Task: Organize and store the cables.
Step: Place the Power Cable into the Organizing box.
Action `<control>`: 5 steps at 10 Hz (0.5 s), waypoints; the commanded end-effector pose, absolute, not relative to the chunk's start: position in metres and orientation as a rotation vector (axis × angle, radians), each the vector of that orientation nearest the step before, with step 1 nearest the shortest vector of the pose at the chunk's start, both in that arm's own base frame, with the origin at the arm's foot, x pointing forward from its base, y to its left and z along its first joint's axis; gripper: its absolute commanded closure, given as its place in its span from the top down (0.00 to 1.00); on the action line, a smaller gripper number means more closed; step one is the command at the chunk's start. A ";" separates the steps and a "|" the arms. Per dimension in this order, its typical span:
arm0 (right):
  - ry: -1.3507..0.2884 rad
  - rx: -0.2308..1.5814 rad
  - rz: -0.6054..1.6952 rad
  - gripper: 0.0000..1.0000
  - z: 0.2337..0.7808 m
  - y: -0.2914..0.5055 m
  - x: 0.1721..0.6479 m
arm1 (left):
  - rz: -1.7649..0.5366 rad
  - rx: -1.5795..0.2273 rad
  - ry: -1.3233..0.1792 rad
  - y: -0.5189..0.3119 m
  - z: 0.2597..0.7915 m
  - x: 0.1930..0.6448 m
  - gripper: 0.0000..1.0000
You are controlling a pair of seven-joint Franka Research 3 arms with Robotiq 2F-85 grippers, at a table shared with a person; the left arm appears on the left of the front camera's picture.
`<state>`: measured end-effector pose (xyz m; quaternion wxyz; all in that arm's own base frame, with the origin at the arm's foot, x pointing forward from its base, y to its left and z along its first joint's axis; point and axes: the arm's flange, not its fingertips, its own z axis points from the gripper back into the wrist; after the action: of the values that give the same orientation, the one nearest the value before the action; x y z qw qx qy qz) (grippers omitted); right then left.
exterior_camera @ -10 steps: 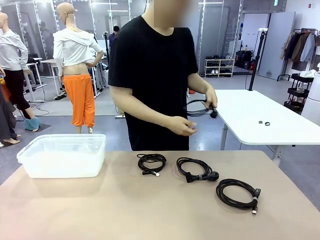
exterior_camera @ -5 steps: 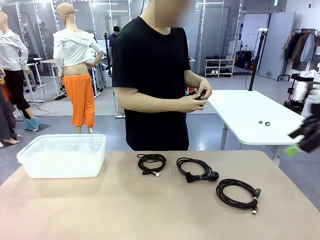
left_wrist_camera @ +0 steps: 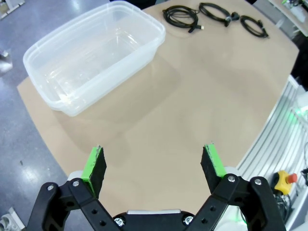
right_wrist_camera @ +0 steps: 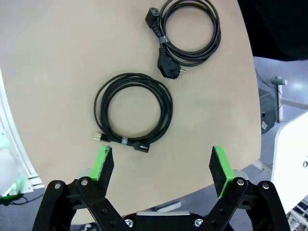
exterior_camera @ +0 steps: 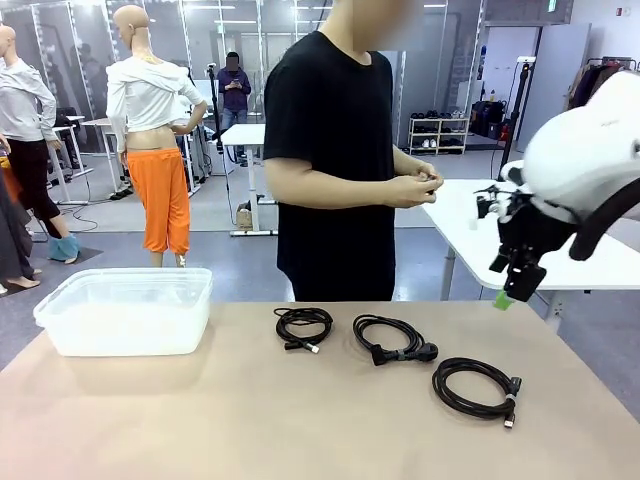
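Black coiled cables (exterior_camera: 393, 338) lie in a row on the tan table (exterior_camera: 250, 420), right of the clear plastic tub (exterior_camera: 125, 310). The right gripper (exterior_camera: 515, 285) hangs above and beyond the rightmost coil (exterior_camera: 478, 387). From the left wrist, the left gripper (left_wrist_camera: 154, 166) gapes empty over bare tabletop, the cables far ahead. From the right wrist, the wide-spread, empty fingers hover with that rightmost coil just ahead.
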<state>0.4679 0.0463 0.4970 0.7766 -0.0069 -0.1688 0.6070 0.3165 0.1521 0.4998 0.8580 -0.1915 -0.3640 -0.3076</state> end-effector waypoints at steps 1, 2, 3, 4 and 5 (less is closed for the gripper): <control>-0.297 -0.051 1.416 1.00 0.477 0.066 0.498 | -0.664 -0.412 -0.774 0.153 0.499 0.315 1.00; -0.269 -0.040 1.464 1.00 0.462 0.082 0.508 | -0.664 -0.412 -0.774 0.153 0.499 0.315 1.00; -0.249 -0.047 1.490 1.00 0.448 0.098 0.514 | -0.664 -0.412 -0.774 0.153 0.499 0.315 1.00; -0.252 -0.018 1.508 1.00 0.439 0.113 0.517 | -0.664 -0.412 -0.774 0.153 0.499 0.315 1.00; -0.243 -0.051 1.544 1.00 0.426 0.130 0.520 | -0.664 -0.412 -0.774 0.153 0.499 0.315 1.00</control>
<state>0.5121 0.1255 0.4274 0.7255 -0.0057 -0.1053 0.6801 0.3165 0.1518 0.4998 0.8582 -0.1911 -0.3637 -0.3079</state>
